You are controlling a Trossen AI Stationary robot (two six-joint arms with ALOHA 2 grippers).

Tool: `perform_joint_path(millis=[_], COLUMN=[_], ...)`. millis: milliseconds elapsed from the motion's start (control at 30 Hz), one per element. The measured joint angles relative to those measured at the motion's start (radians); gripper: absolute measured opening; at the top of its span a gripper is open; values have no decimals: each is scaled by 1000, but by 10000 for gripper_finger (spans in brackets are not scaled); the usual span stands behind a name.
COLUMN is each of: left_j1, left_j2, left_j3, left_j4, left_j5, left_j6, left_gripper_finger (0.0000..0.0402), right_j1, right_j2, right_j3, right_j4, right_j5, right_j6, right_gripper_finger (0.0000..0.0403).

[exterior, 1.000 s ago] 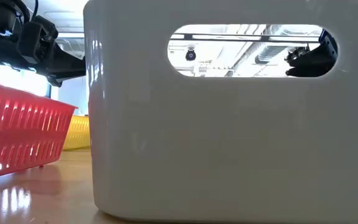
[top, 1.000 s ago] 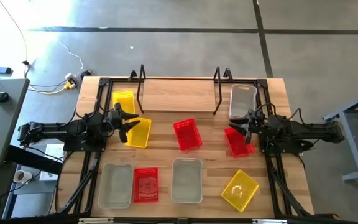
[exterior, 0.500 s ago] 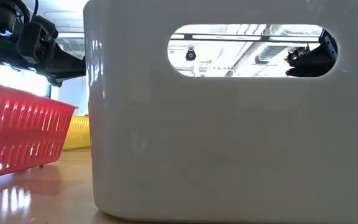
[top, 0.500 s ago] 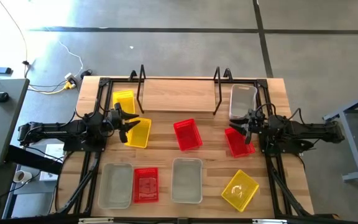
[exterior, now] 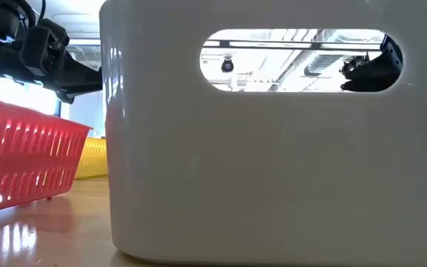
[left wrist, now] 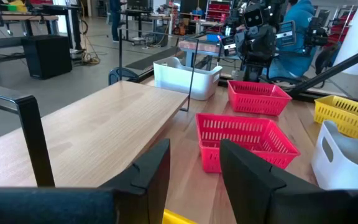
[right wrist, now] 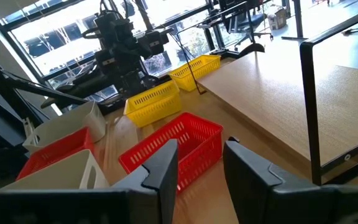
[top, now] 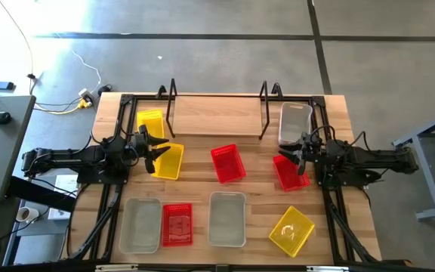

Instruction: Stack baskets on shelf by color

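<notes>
From above, nine baskets are lying across the desk (top: 202,121): the left gripper (top: 151,150) is hovering over a yellow basket (top: 168,161) near the left edge, the right gripper (top: 296,159) over a red basket (top: 288,172) near the right edge — both with fingers parted, holding nothing. The shelf (top: 217,97) is standing bare along the far edge.

Level with the desk, a grey-white basket (exterior: 273,163) is blocking nearly everything.

The left wrist view is showing the middle red basket (left wrist: 244,138) ahead — the right wrist view the same one.
</notes>
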State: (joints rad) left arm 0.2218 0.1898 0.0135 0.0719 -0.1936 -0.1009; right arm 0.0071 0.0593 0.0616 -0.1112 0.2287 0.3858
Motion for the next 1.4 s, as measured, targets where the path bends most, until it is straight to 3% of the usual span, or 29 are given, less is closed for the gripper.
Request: perform_joint_path(millis=[567, 733, 1000, 1400], left_j1=[0, 0, 0, 0], left_j2=[0, 0, 0, 0], left_j3=[0, 0, 0, 0], left_j4=[1, 2, 8, 8], left_j5=[1, 2, 42, 10], left_j6=[-12, -144, -495, -654], left_gripper_finger=[131, 131, 131, 155], right_j1=[0, 0, 0, 0], right_j2=[0, 0, 0, 0], right_j3=[0, 0, 0, -2], right_j4=[0, 0, 0, 23], right_j5=[0, 0, 1, 1], right_j6=[-1, -50, -185, -135], right_gripper_finger=[114, 114, 114, 114])
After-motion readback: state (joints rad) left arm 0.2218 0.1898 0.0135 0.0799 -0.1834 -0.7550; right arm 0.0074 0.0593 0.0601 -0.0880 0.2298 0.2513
